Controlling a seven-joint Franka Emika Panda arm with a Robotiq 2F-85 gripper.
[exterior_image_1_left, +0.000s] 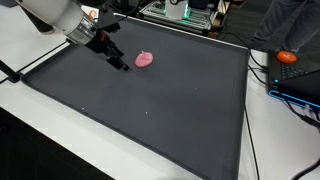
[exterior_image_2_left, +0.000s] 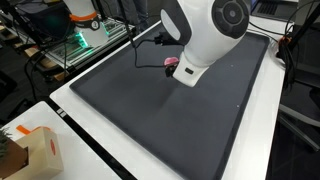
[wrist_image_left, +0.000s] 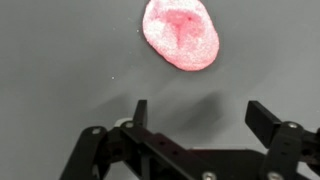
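Hovering gripper (wrist_image_left: 200, 110): it is hanging low over the mat, fingers standing wide apart and gripping nothing.
Pink blob (wrist_image_left: 181, 35): it is lying flat at twelve o'clock from the fingertips in the wrist view, near but not touching.
Black mat (exterior_image_1_left: 150, 120): it is carrying the blob toward its far edge in an exterior view.

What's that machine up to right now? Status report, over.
Fingers open, holding nothing. Pink lump lies on the dark mat just ahead of them, apart. Nothing between the two.
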